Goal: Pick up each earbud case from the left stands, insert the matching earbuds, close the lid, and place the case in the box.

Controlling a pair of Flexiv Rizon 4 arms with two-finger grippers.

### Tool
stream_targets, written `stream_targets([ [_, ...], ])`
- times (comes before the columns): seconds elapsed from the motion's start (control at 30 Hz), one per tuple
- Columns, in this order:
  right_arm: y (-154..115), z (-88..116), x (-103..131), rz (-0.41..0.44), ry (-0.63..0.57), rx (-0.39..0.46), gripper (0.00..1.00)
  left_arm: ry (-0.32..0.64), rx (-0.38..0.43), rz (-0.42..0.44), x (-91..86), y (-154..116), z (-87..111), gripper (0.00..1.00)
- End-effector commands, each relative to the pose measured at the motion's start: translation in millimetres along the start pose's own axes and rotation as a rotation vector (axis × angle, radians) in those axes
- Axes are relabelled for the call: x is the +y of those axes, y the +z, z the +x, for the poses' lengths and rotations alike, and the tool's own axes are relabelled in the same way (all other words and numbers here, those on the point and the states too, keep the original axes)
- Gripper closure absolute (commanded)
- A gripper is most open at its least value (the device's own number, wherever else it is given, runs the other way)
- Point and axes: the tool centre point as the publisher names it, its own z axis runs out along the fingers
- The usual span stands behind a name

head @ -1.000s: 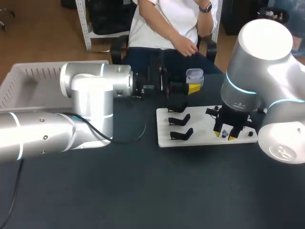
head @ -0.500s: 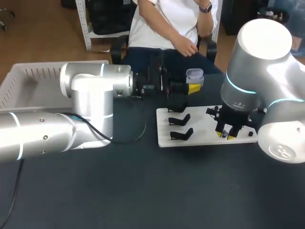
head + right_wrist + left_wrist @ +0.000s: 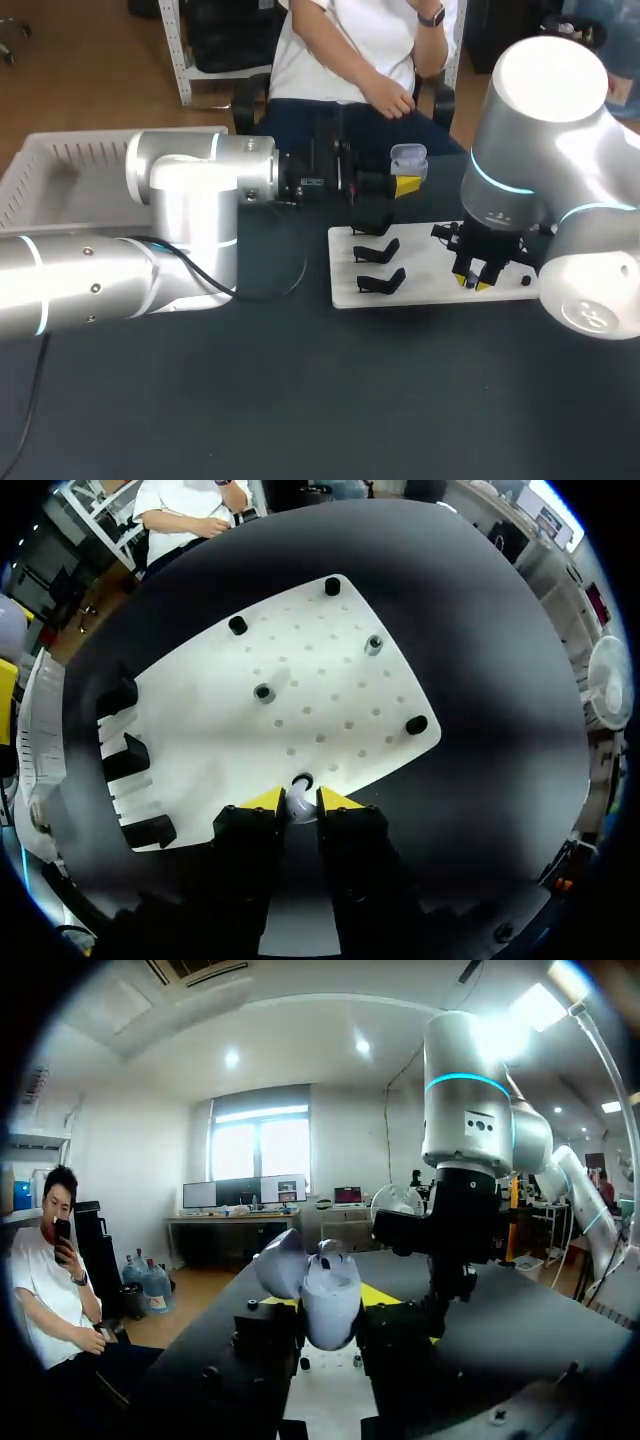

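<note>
Stands (image 3: 378, 251), three black ones, sit on one white board (image 3: 430, 262). Left gripper (image 3: 405, 185) clamps the single open earbud case (image 3: 408, 158) beyond it; right gripper (image 3: 292, 800) pinches one earbud (image 3: 298, 803) at the board. One white box (image 3: 60, 165) stands left.

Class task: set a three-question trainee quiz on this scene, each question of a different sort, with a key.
1. True or false: the earbud case held in the left end effector has its lid open.
2. What sits between the right end effector's fingertips? A) an earbud B) a screw C) nothing
3. Which end effector is down at the white board?
Key: 1 true; 2 A; 3 the right one.
</note>
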Motion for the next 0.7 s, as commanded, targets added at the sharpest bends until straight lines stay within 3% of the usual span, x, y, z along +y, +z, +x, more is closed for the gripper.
stream_targets([
  [0.03,-14.8,4.1,-4.8,-0.006,-0.006,-0.014,1.0,0.004,-0.003,-0.005,-1.2,0.3,0.7,1.0],
  [0.2,-34.7,9.1,-3.2,-0.035,-0.052,0.021,1.0,0.004,-0.003,-0.005,-1.2,0.3,0.7,1.0],
  [0.33,-55.3,13.7,-2.1,-0.101,-0.126,0.163,1.0,0.004,-0.003,-0.005,-1.2,0.3,0.7,1.0],
  [0.7,-107.0,33.8,16.3,-0.085,-0.47,0.137,1.0,0.004,-0.003,-0.005,-1.2,0.3,0.7,1.0],
])
